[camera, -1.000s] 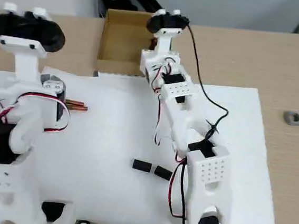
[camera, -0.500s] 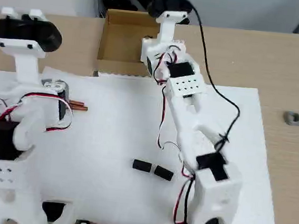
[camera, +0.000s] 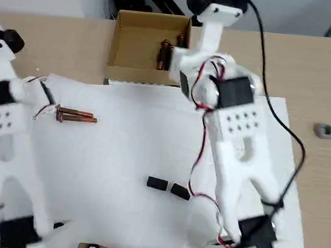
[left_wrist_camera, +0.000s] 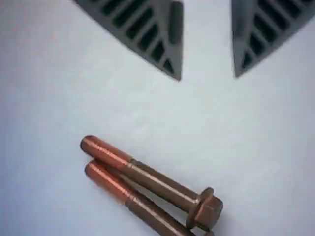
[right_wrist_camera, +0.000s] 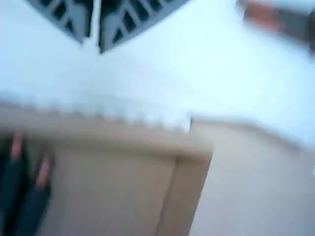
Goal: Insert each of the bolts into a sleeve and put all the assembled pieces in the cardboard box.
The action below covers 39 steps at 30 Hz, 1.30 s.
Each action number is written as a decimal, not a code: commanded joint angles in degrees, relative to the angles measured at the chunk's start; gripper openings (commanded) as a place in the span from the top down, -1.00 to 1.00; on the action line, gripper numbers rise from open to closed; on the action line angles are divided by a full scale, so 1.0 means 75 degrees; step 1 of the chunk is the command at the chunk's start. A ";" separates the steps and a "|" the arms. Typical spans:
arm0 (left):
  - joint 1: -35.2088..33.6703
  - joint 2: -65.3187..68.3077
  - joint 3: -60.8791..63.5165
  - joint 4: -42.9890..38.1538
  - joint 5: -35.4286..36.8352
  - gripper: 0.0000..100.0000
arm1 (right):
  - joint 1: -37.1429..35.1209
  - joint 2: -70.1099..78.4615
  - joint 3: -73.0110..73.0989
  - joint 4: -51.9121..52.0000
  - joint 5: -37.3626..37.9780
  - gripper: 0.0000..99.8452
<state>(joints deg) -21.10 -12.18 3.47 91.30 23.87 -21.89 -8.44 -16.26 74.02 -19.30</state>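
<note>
Left fingers [left_wrist_camera: 157, 39]: spread apart, nothing between them.
Right fingers [right_wrist_camera: 128, 17]: pressed together and empty, hanging over the near edge of the cardboard box [camera: 134, 50].
Change, right arm: a second ago it reached into the box; it has since lifted and drawn back toward the near edge, leaving three assembled pieces [camera: 163, 53] lying inside, toward the box's right wall.
Change, left arm: it has pulled away to the left, uncovering two bare bolts [camera: 75, 115].
Meaning: three pieces look delivered and two bolts are not yet sleeved, so roughly half the job remains.
Bolts versus fingers: the pair lies side by side, touching, on the white sheet [camera: 122, 149] in front of the box's left corner, just beyond the left fingertips and not between them.
Sleeves: two black sleeves [camera: 157, 183] lie end to end farther out from the box's front, well apart from the bolts and from both sets of fingers.
</note>
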 commanded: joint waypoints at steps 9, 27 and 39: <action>0.0094 0.2989 -0.3089 0.1219 0.2790 0.83 | 0.0041 -0.2256 -0.0199 0.2737 -0.0094 0.98; 0.0469 0.5415 -0.5128 0.1207 0.4712 0.74 | -0.0018 -0.6066 0.6318 -0.0135 0.0047 0.99; 0.0410 0.6423 -0.5140 0.0961 0.5333 0.74 | -0.0018 -0.9418 1.0256 -0.2573 0.1032 0.99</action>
<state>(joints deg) -17.67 36.26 -32.31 98.95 62.55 -21.98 -74.64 58.02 57.32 -12.44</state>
